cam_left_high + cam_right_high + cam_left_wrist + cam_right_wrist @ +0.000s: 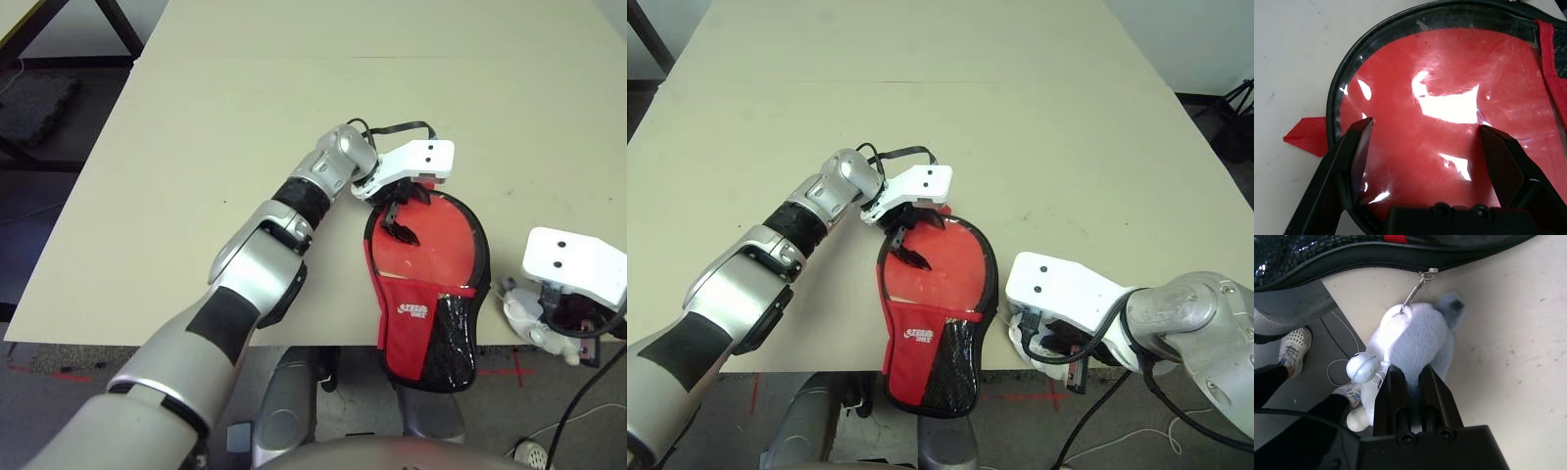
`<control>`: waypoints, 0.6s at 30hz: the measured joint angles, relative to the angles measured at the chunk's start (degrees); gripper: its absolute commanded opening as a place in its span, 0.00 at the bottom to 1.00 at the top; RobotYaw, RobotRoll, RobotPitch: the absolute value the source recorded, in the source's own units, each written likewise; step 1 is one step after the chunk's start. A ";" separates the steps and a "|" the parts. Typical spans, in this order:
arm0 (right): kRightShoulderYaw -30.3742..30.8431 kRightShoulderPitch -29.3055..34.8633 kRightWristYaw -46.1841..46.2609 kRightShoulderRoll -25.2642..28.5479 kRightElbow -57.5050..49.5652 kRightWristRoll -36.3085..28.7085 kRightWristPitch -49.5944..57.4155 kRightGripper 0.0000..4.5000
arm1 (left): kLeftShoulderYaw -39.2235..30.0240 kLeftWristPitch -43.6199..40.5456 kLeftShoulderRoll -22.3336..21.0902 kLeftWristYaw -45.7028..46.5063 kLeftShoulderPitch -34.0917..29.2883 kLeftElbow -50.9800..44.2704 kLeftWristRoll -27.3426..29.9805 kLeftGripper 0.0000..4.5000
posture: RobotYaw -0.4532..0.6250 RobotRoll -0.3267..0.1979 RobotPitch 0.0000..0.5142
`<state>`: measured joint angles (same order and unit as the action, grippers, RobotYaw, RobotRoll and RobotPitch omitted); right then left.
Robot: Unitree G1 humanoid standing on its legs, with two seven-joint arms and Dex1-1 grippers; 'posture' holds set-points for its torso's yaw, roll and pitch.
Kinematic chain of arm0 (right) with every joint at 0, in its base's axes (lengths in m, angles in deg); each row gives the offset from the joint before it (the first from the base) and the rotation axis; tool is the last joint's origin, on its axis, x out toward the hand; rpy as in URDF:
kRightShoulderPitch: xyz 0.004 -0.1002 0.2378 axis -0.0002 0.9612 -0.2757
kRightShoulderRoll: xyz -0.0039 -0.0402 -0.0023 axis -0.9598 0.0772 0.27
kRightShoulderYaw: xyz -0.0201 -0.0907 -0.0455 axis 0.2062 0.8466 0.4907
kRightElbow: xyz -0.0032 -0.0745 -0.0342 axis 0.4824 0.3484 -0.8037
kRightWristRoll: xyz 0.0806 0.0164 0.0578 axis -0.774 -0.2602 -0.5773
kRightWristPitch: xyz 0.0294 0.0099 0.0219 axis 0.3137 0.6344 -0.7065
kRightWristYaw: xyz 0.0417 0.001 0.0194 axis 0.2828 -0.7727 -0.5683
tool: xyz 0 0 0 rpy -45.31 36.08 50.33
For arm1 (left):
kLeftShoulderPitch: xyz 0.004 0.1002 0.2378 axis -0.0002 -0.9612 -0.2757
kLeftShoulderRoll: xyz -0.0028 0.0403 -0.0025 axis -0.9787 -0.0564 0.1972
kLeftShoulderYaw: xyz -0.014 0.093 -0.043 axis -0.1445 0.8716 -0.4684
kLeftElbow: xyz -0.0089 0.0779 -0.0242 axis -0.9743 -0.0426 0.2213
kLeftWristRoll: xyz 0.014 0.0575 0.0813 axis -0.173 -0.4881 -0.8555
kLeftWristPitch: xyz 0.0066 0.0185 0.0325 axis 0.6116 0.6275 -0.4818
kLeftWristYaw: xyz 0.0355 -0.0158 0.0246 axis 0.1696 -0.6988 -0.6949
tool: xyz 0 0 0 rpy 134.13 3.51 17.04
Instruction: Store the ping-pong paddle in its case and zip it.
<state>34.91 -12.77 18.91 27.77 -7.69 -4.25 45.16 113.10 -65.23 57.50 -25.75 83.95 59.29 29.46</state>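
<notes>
The red case [428, 323] lies at the table's front edge, its narrow mesh-pocket end hanging over. My left gripper [400, 220] hovers open over the case's round end, one finger [1359, 147] on each side of a glossy red face [1440, 142] ringed by black zipper edging. I cannot tell whether that face is the ping-pong paddle or the case; no handle shows. To the right, my right gripper [1410, 374] is shut on a pale grey plush charm [1418, 340]. The charm is clipped to the zipper pull [1427, 271] at the case's edge.
The beige table [245, 117] stretches far back and to the left. Its front edge runs just under the case. A person's feet in white shoes [1293, 350] and a cable show on the floor below. A small red fabric tab [1305, 137] sticks out beside the case rim.
</notes>
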 measured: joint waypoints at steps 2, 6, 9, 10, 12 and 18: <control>0.44 0.37 0.16 0.18 -0.10 0.08 -0.77 0.00 | 0.32 0.11 0.02 0.20 0.11 0.17 0.00 1.00 | 0.20 0.62 0.54; 1.73 1.06 0.57 0.41 -0.66 0.50 -2.38 0.00 | 0.67 0.12 0.34 0.23 0.59 0.96 0.00 1.00 | 0.20 0.62 0.54; 2.30 2.20 0.66 1.68 -1.98 0.82 -3.43 0.00 | 0.73 0.13 0.64 0.22 0.78 1.30 0.00 1.00 | 0.20 0.62 0.54; 2.32 2.70 0.74 1.99 -2.45 1.05 -3.71 0.00 | 0.77 0.14 0.75 0.22 0.80 1.33 0.00 1.00 | 0.20 0.62 0.54; 2.24 4.58 0.97 2.60 -3.78 1.38 -4.12 0.00 | 0.79 0.22 0.98 0.23 0.82 1.41 0.00 1.00 | 0.20 0.62 0.54; 2.50 11.49 1.32 5.00 -8.71 1.96 -5.75 0.00 | 0.96 0.83 1.63 0.15 0.76 1.57 0.00 1.00 | 0.19 0.62 0.54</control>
<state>37.41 -1.29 20.23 32.76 -16.40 -2.29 39.40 114.06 -64.40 59.13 -25.60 84.71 60.86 29.46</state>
